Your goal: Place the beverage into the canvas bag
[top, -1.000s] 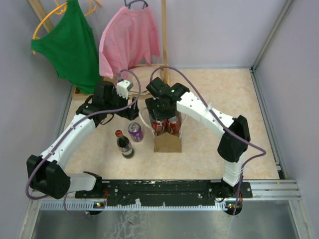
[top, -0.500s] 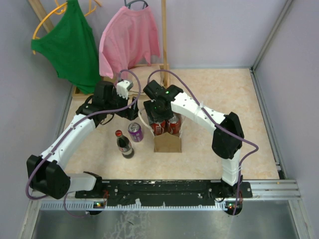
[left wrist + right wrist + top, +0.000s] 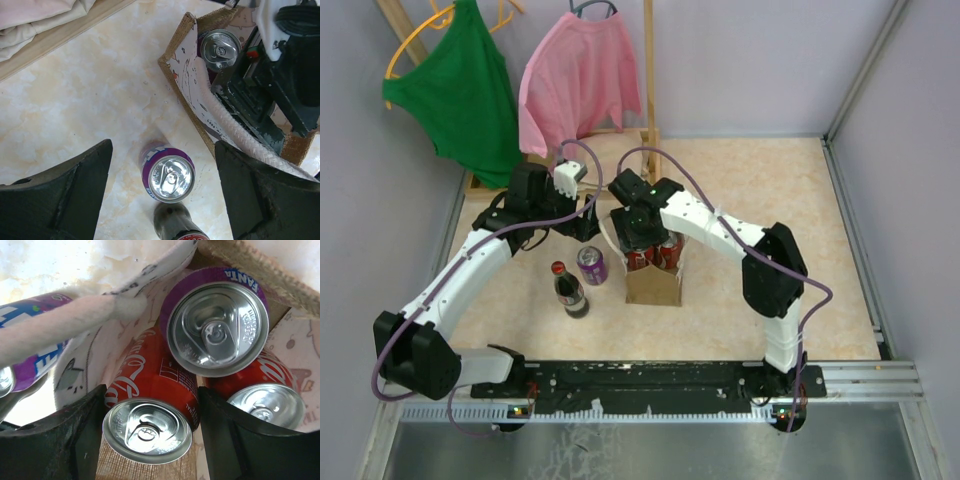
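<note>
The canvas bag stands upright mid-table, its white rope handle draped over the rim. My right gripper is down inside the bag, shut on a red Coca-Cola can. A purple Fanta can and another red can stand in the bag beside it. Left of the bag, on the table, are a purple can and a dark cola bottle. My left gripper hovers open above that purple can, its fingers wide on either side.
A green top and a pink shirt hang on a wooden rack at the back. Folded pale cloth lies by the rack's base. Grey walls close in the left and right sides.
My right arm has shifted left and lower over the bag, with the red can still in its jaws. The left arm has not moved.
</note>
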Tool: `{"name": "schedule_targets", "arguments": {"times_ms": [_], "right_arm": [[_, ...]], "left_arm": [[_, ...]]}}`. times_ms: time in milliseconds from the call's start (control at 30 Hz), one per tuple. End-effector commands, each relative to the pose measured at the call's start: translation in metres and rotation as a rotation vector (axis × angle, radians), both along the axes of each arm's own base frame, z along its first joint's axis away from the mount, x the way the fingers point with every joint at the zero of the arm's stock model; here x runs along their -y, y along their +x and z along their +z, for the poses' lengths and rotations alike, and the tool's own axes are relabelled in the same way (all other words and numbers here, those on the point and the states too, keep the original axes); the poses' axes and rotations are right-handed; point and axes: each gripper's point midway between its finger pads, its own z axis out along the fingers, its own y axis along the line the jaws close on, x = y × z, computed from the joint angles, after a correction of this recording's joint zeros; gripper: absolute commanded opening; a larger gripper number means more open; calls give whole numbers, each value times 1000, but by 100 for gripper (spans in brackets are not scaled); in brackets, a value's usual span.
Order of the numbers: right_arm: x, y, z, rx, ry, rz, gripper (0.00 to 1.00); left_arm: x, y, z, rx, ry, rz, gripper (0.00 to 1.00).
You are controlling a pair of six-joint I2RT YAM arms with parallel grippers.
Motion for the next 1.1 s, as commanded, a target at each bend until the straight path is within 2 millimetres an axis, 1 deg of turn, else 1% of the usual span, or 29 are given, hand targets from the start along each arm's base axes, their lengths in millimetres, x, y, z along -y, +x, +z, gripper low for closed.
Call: {"name": "schedule_targets", "arguments": {"times_ms": [0,200,233,300,400,467,533,667,767,867,967,1067], "right_arm": [[-9,20,9,89,44,-2,0],[-7,18,-4,77,33,0,0],[-7,18,-5,76,32,2,4],[-8,18,-4,79,37,5,17],[-9,19,2,94,51,15,42],[-11,20,9,107,65,25,52],[-14,22,18,124,83,35,59],[-20,25,37,152,125,44,65],[-24,26,50,168,151,51,67],[-27,27,59,179,163,56,71],[-27,27,62,184,165,59,76],[-28,26,62,186,162,63,77]], "left_arm": [[2,0,6,22,-23,-8,89],[3,0,5,20,-24,-11,89],[3,0,5,18,-25,-11,89],[3,1,5,19,-27,-10,89],[3,1,5,18,-28,-12,89],[3,1,6,19,-27,-12,89],[4,1,6,18,-29,-13,89],[5,1,7,18,-31,-18,89],[5,1,7,15,-33,-20,89],[6,1,5,11,-33,-24,89],[7,1,4,7,-35,-25,88],[7,1,5,8,-36,-26,88]]}}
